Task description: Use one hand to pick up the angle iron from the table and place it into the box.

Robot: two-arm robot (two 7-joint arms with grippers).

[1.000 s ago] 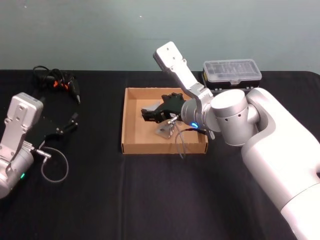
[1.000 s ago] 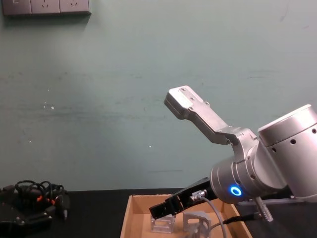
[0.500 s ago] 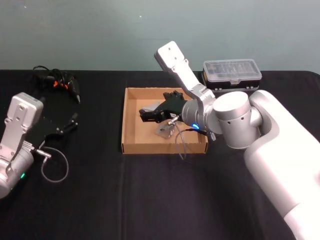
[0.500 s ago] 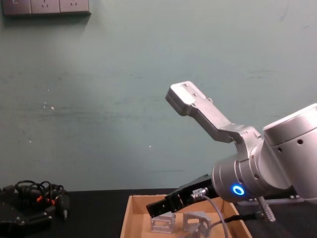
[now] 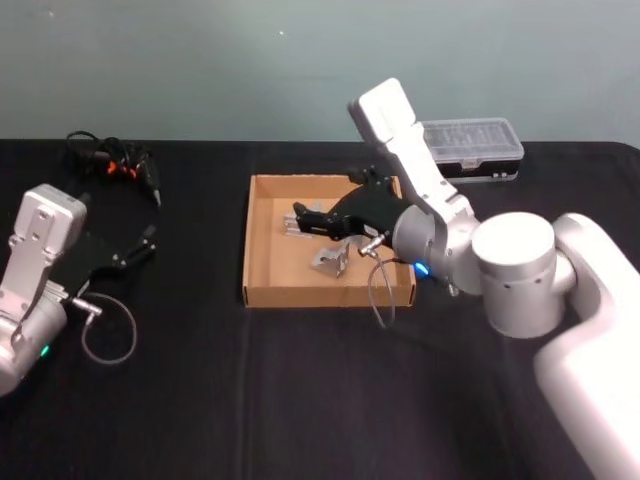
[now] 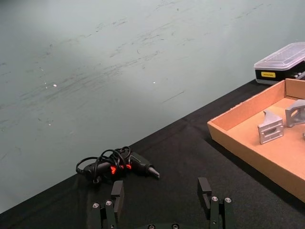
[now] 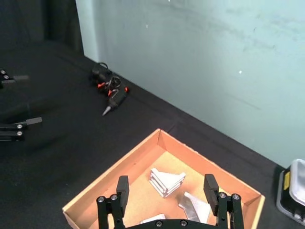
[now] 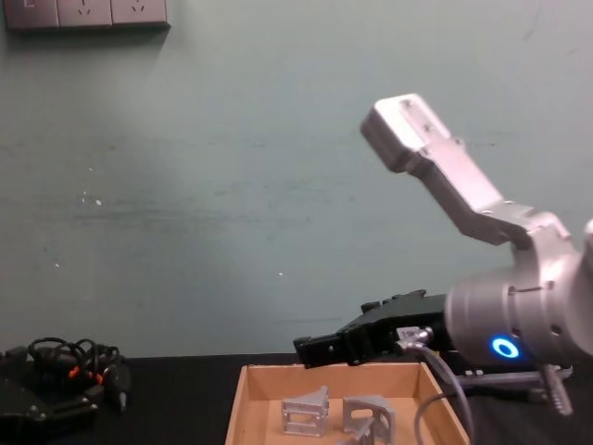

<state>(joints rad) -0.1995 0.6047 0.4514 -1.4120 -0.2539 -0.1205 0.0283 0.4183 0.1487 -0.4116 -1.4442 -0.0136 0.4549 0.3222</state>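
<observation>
At the left edge of the head view the left gripper (image 5: pixel 140 246) is held still above the black worktop (image 5: pixel 200 400), its fingers (image 6: pixel 117 194) spread and empty. Further back at upper left lies a black corded glue gun with orange parts (image 5: pixel 115 163).

At centre frame the cardboard box (image 5: pixel 262 296) holds the angle iron (image 5: pixel 293 224) near its far wall, with two more metal brackets (image 5: pixel 333 259) beside it. The right gripper (image 7: pixel 165 194) hangs above the box interior with fingers (image 7: pixel 122 188) spread wide, gripping nothing. I judge the placement done; what is left is lifting the arm clear and parking it.

The box walls are low, so a straight rise should clear them. The plastic organiser case (image 5: pixel 474 148) sits at upper right behind the arm, near its elbow; open worktop lies along the bottom of the frame.
</observation>
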